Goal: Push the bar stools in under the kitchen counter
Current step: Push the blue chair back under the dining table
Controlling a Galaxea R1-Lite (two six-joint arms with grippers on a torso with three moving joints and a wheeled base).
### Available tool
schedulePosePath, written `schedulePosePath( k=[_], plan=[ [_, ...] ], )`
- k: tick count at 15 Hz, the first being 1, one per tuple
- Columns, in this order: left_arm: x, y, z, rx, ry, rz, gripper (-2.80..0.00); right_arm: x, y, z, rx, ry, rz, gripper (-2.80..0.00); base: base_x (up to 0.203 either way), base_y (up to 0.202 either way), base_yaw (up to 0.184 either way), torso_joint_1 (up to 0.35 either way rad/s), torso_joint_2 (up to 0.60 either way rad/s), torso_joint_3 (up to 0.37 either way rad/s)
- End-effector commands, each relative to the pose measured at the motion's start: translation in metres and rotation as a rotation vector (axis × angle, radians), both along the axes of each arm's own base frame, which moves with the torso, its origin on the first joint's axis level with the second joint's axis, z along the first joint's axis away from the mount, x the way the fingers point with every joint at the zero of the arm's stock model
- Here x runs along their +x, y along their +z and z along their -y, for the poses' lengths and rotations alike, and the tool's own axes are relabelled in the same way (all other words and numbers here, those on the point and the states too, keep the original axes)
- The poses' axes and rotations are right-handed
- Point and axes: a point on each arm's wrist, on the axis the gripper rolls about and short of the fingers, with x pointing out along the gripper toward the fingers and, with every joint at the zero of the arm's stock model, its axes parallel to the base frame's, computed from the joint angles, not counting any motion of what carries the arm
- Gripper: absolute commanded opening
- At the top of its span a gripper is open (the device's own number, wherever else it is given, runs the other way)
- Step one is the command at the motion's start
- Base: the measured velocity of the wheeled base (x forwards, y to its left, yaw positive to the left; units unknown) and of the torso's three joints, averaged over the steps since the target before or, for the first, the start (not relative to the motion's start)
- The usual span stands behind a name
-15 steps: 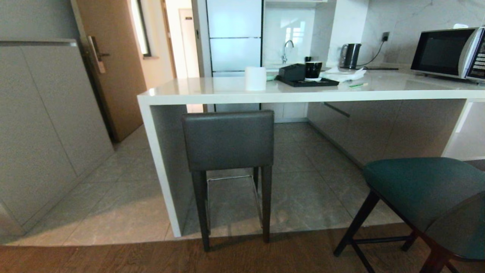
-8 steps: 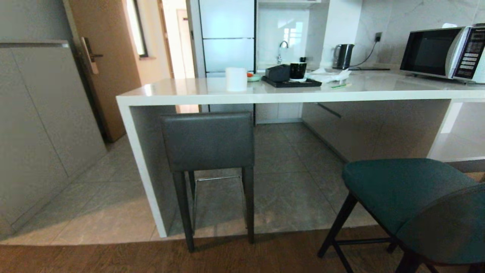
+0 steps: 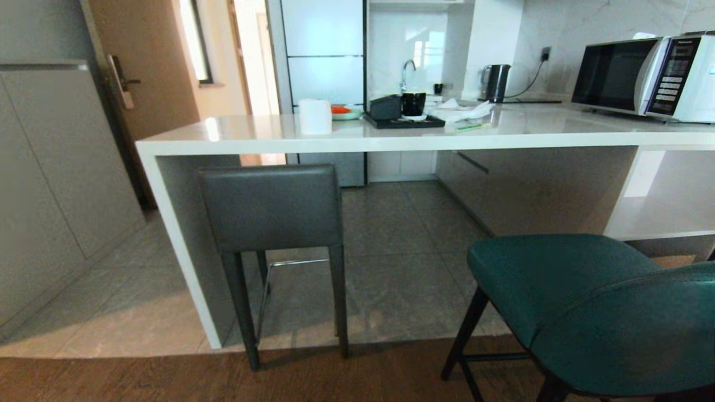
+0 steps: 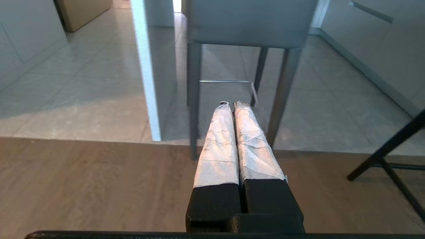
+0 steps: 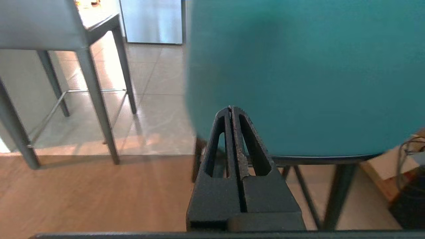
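- Our left gripper (image 4: 231, 103) and right gripper (image 5: 230, 108) hang low over the wood floor (image 3: 139, 379), fingers pressed together, holding nothing.
- Nearest us, the teal stool (image 3: 592, 301) stands out from the kitchen counter (image 3: 391, 139), its back just before our right gripper.
- Farther left, the grey stool (image 3: 271, 206) sits beside the end panel (image 3: 179, 251), seat under the top.
- On the counter: paper roll (image 3: 314, 116), black tray (image 3: 405, 121), kettle (image 3: 495, 82), microwave (image 3: 642, 75).
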Motion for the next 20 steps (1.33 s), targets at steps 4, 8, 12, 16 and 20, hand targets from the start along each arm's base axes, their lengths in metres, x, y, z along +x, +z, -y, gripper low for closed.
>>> schedulePosePath(
  k=[4,8,12,16,20],
  plan=[
    [0.0000,0.0000,0.0000,-0.001,0.001,0.000,-2.80,0.0008,-0.0025,0.0000,-0.002,0.000,-0.010,-2.80,0.000,-0.195,0.001,0.003,0.00,0.001],
    [0.0000,0.0000,0.0000,-0.001,-0.001,0.000,-2.80,0.0008,-0.0025,0.0000,-0.002,0.000,-0.010,-2.80,0.000,-0.194,0.002,0.003,0.00,0.003],
    [0.0000,0.0000,0.0000,-0.001,-0.001,0.000,-2.80,0.0008,-0.0025,0.0000,-0.002,0.000,-0.010,-2.80,0.000,-0.193,0.001,0.004,0.00,0.001],
    [0.0000,0.0000,0.0000,-0.001,-0.001,0.000,-2.80,0.0008,-0.0025,0.0000,-0.002,-0.001,-0.010,-2.80,0.000,-0.195,-0.001,0.002,0.00,0.002],
    [0.0000,0.0000,0.0000,-0.001,-0.001,0.000,-2.80,0.0008,-0.0025,0.0000,-0.002,-0.001,-0.010,-2.80,0.000,-0.196,-0.001,0.001,0.00,0.005]
  ],
)
